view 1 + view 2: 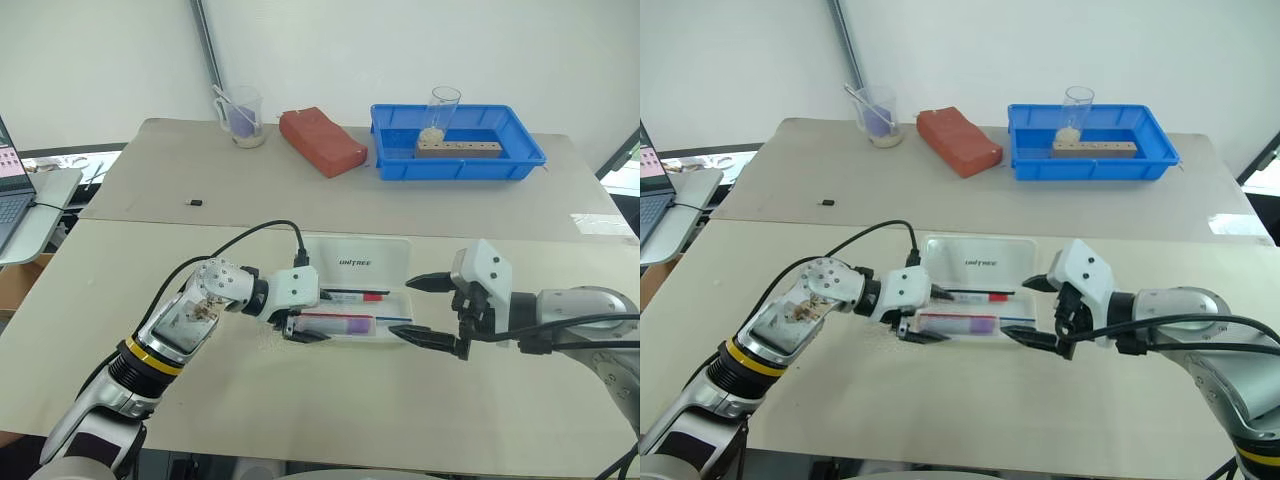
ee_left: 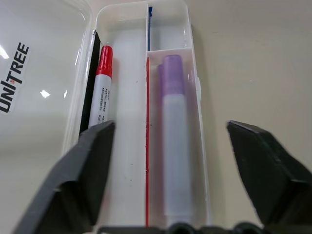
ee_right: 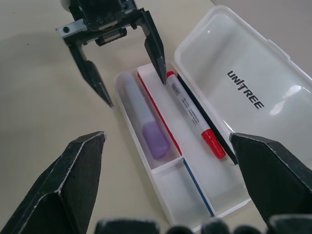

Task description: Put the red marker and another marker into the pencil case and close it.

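Case [image 3: 214, 126] lies open on the counter [image 1: 300, 400], lid flat. Red marker [image 3: 191, 113] and lilac marker [image 3: 144, 119] rest inside, in separate compartments. Left gripper [image 3: 127, 68] and right gripper [image 1: 432, 310]: jaws wide, holding nothing.

Bright even indoor light, soft faint shadows, small glare spots on the pencil case [image 3: 243, 68] lid, near fingers blurred
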